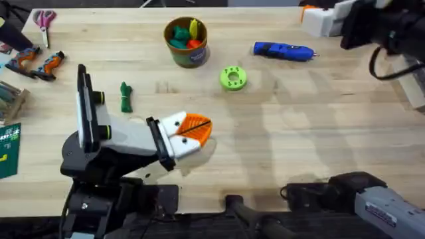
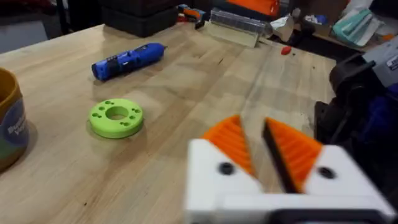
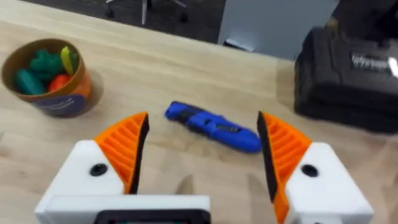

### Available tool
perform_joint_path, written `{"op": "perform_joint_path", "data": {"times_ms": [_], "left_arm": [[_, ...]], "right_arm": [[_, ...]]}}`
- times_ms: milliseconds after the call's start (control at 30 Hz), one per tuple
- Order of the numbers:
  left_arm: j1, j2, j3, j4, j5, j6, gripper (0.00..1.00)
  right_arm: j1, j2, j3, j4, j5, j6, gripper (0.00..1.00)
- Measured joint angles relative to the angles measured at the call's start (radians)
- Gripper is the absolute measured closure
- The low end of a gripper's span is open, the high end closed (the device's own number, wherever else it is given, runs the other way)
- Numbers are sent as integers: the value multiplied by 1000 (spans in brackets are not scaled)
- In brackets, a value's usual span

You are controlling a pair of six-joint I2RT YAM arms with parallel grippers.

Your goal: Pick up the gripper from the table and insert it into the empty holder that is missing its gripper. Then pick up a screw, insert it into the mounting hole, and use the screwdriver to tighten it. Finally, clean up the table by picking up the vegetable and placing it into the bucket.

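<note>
My left gripper hovers over the table's front middle. It is shut, with only a sliver of table showing between its orange pads and nothing held. My right gripper is open and empty. The blue screwdriver lies beyond it. The dark green vegetable lies just beyond my left arm. The bucket holds toy pieces. The white block on the black-and-white arm at the back right is part of my right gripper. The loose gripper piece and the screw are out of view.
A lime green disc lies between the bucket and the screwdriver. Pink scissors and orange-handled tools sit at the far left. A black arm base stands at the front right.
</note>
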Motion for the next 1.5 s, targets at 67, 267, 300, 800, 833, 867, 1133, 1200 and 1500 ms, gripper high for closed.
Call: {"op": "perform_joint_path", "data": {"times_ms": [67,267,300,800,833,867,1133,1200,1500], "left_arm": [[0,0,0,0,0,-1,635],[0,0,0,0,0,-3,18],[0,0,0,0,-1,-2,16],[0,9,210,-308,-404,-9,15],[0,19,259,-361,-446,-8,15],[0,35,311,-412,-497,-6,15],[0,334,731,-771,-797,38,15],[0,444,819,-850,-841,43,15],[0,948,1200,-1110,-969,102,15]], "right_arm": [[0,-21,0,-42,0,30,61],[0,-38,58,-246,0,71,61],[0,-33,82,-280,0,75,59],[-24,13,327,-589,38,85,61],[-30,14,327,-598,40,86,61],[-35,16,327,-605,41,87,61],[-82,56,341,-683,41,94,61],[-93,78,364,-718,41,95,62],[-105,127,442,-755,41,97,61]]}}
